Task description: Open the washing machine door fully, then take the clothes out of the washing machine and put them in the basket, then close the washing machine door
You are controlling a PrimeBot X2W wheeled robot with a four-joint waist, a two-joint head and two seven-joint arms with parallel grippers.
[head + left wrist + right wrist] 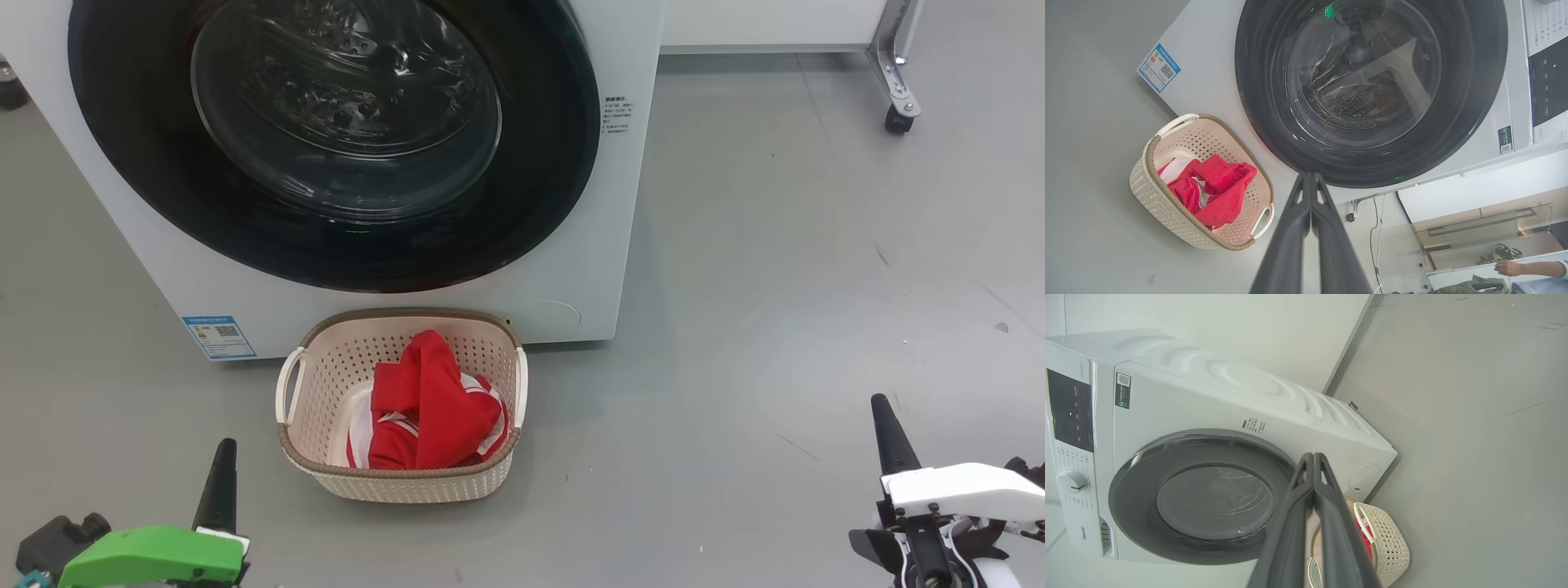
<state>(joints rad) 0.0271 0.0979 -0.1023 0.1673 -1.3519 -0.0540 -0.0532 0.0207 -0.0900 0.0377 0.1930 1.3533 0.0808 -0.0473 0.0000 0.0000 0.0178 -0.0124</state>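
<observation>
- Nearest — left gripper (pixel 224 457) and right gripper (pixel 886 425): fingers pressed together, empty, well apart from everything.
- Middle — clothes (pixel 424 408) inside basket (pixel 392 314), on floor just before washing machine (pixel 571 294).
- Farthest — washing machine door (pixel 531 163) closed, no red visible behind it.
- Judged complete; nothing left.

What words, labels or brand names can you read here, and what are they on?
"Hisense" (faint, likely): brand mark on the washing machine front.
Blue label with a square code, same front: too small to read.
Black printed lines beside the door: too small.
Control panel markings: blurred.
</observation>
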